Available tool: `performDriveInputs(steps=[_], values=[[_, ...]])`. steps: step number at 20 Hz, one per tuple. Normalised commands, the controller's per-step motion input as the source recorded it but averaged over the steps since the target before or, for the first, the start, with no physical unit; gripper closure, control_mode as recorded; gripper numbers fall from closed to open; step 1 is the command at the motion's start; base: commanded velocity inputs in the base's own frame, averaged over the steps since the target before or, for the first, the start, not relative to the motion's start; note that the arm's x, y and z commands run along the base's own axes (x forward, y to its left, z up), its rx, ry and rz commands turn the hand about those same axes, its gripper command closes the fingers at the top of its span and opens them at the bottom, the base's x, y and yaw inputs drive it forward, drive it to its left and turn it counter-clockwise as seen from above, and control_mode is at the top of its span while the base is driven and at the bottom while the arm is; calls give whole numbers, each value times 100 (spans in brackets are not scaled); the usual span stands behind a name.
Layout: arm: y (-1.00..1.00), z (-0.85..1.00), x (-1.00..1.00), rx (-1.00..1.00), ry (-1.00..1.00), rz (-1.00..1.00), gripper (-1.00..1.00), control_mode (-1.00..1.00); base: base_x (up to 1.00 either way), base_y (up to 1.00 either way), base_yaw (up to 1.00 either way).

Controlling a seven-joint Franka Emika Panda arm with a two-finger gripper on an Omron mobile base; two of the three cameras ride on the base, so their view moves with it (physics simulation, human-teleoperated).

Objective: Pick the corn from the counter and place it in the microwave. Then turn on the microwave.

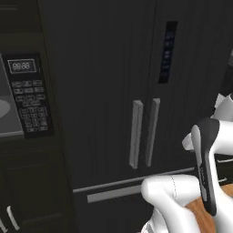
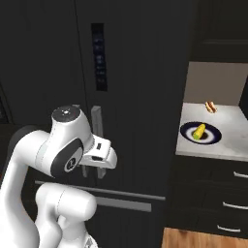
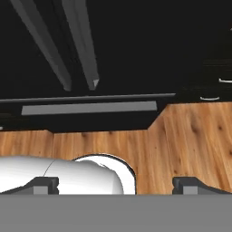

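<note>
The corn (image 2: 199, 131) lies on a dark plate (image 2: 213, 136) on the counter (image 2: 227, 145), well off to the right of my gripper (image 3: 116, 185), with a small hot dog (image 2: 210, 107) beyond it. My gripper's jaws stand released, holding nothing, above wooden floor (image 3: 190, 136) before the black fridge (image 1: 136, 68). The microwave (image 1: 25, 95), door open, sits far left.

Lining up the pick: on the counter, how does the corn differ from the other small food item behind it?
The corn is yellow with a green end; the other item looks orange-red and tan. The corn lies on a dark plate; the other item sits directly on the counter, farther back near the wall. The corn looks slightly larger. Both are small and elongated.
</note>
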Motion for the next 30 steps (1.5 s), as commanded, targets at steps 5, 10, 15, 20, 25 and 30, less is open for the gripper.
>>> performDriveInputs(steps=[5, 10, 15, 20, 25, 30], values=[[0, 0, 0, 0, 0, 0, -100, 100, 0, -64, 0], [0, 0, 0, 0, 0, 0, -100, 100, 0, -64, 0], [0, 0, 0, 0, 0, 0, -100, 100, 0, -63, 0], [0, 0, 0, 0, 0, 0, -100, 100, 6, -58, 0], [0, 0, 0, 0, 0, 0, -100, 100, 9, -55, 0], [0, 0, 0, 0, 0, 0, -100, 100, 14, -49, 0]])
